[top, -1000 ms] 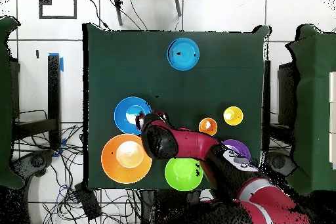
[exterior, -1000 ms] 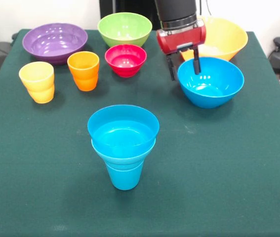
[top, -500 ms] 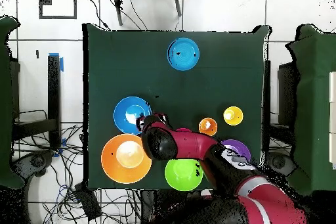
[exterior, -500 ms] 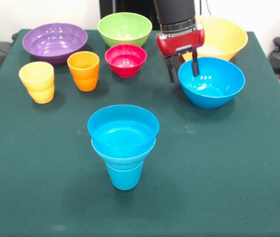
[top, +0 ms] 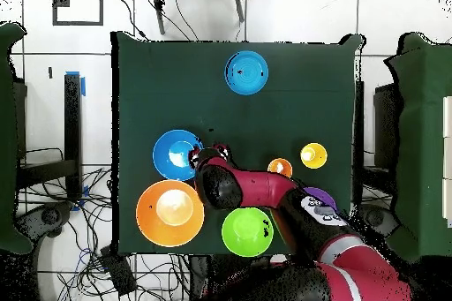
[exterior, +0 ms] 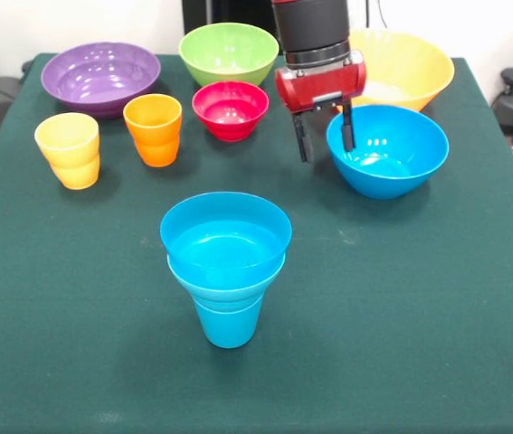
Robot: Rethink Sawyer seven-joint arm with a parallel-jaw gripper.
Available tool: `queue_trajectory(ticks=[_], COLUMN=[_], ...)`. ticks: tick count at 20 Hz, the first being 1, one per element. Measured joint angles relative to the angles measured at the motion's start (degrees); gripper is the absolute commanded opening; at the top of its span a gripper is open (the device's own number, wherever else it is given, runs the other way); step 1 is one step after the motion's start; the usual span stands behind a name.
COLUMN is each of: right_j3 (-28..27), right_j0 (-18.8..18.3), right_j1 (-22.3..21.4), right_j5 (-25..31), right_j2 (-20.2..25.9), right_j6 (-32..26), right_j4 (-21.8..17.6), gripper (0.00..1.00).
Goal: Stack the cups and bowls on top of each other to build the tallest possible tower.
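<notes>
Nearest us in the front view we see the tower (exterior: pixel 226 267), a cup with two bowls nested on it, standing alone on the table (exterior: pixel 419 344). Behind it to the left we find two cups (exterior: pixel 68 149) side by side, with three bowls (exterior: pixel 100 78) in an arc behind them. To the right we see a bowl (exterior: pixel 387 150) with the largest bowl (exterior: pixel 401 68) behind it, and the gripper (exterior: pixel 323 142) hanging at the nearer one's left rim.
</notes>
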Motion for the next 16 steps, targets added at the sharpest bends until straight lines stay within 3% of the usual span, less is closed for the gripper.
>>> queue_trajectory(ticks=[8, 16], right_j3=[-2.2, -4.0], right_j0=[-0.1, -1.9], right_j1=[0.2, 3.1], right_j5=[0.0, 0.0], right_j2=[0.0, 0.0], right_j6=[0.0, 0.0], right_j4=[-0.2, -2.3], gripper=[1.0, 1.0])
